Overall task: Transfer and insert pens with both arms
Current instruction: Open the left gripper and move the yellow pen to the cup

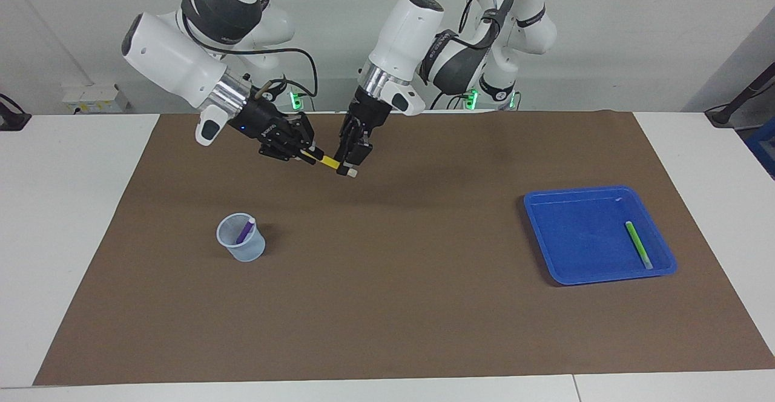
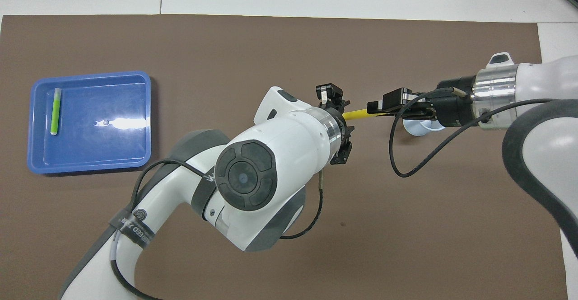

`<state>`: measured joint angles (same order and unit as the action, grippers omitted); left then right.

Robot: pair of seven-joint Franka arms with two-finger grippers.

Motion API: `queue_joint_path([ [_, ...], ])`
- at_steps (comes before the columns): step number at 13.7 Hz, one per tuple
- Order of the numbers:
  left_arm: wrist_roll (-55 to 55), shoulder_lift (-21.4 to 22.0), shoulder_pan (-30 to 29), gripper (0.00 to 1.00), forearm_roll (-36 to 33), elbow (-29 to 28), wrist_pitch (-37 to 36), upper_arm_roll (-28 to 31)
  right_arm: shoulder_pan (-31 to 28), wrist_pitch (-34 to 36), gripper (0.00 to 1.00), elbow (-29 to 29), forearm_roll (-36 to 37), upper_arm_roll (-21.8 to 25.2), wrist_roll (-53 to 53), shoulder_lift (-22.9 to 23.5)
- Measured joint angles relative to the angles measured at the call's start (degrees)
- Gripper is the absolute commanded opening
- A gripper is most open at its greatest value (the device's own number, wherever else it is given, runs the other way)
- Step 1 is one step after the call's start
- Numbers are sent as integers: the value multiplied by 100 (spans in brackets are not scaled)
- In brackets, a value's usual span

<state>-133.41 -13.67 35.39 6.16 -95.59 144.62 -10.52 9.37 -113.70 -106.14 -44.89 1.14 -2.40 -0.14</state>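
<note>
The yellow pen [image 1: 330, 161] [image 2: 356, 114] hangs level above the brown mat, its whitish cap end toward the left arm. My right gripper [image 1: 310, 155] [image 2: 375, 108] is shut on its yellow end. My left gripper [image 1: 352, 163] [image 2: 339, 118] points down around the cap end; its grip cannot be judged. The purple pen [image 1: 244, 231] stands in a clear cup [image 1: 242, 247], farther from the robots; in the overhead view the right gripper hides most of the cup [image 2: 417, 129]. The green pen [image 1: 638, 244] [image 2: 55, 111] lies in the blue tray [image 1: 581, 232] [image 2: 99, 142].
A brown mat [image 1: 387, 305] covers most of the white table. The tray sits toward the left arm's end and the cup toward the right arm's end. A black cable [image 2: 397, 155] loops down from the right wrist.
</note>
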Motion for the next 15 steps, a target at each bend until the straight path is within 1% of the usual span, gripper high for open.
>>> queue_joint_path([
  [2, 0, 0, 2, 100, -163, 0, -2, 0, -16, 73, 0, 89, 261, 6, 0, 0],
  [4, 0, 0, 1, 100, -181, 0, -4, 12, -49, 143, 0, 183, 666, 7, 0, -1],
  [8, 0, 22, -66, 100, -183, 39, -158, 98, -81, 146, 0, 264, 2008, 15, 1, 1],
  [10, 2, 71, -232, 100, -183, 81, -257, 136, -107, 146, 0, 265, 2605, 27, -14, 6],
  [12, 31, 119, -448, 100, -184, 82, -312, 155, -245, 146, 0, 266, 3039, 28, -208, 27],
  [15, 66, 123, -833, 100, -185, 81, -323, 176, -554, 39, 0, 268, 3500, 45, -963, 186],
])
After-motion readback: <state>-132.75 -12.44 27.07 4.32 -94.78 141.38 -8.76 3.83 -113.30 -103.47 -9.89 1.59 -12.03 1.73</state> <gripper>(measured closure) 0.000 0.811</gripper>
